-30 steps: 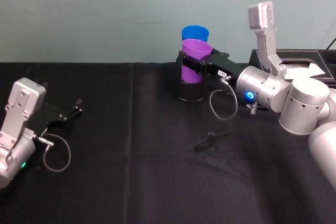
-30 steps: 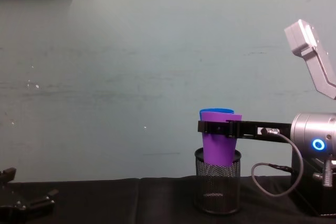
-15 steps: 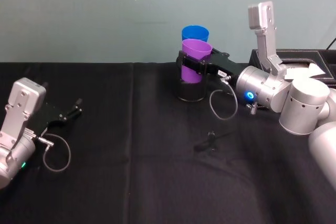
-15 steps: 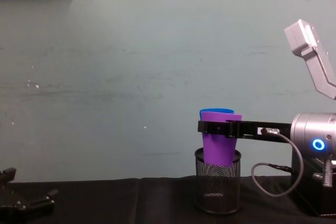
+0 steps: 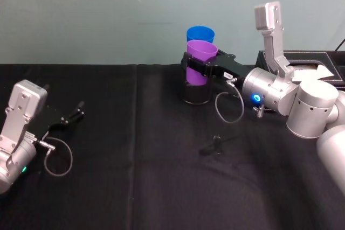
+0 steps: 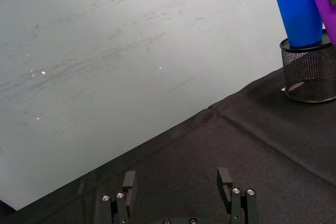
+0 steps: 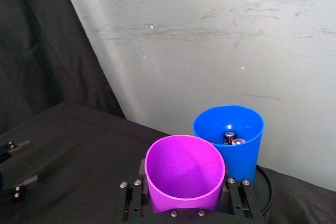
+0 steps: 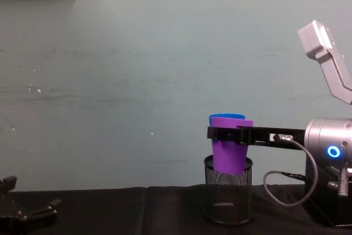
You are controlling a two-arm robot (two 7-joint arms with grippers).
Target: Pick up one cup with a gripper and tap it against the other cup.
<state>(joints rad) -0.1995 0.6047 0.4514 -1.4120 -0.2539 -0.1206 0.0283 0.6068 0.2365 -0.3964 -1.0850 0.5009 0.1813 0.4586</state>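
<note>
At the far left, the left gripper [image 5: 73, 116] lies low on the black table [image 5: 135, 181], fingers spread apart. Mid-table, the purple cup [image 5: 202, 50] is held up before a mesh holder [image 5: 196, 94], just in front of the blue cup [image 5: 200, 32] (batteries [image 7: 231, 139] inside). The right gripper [image 5: 199, 67] is clamped around the purple cup, its arm stretched level from the right.

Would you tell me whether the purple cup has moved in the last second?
No; the purple cup keeps its place relative to the mesh holder, held by the right hand.
</note>
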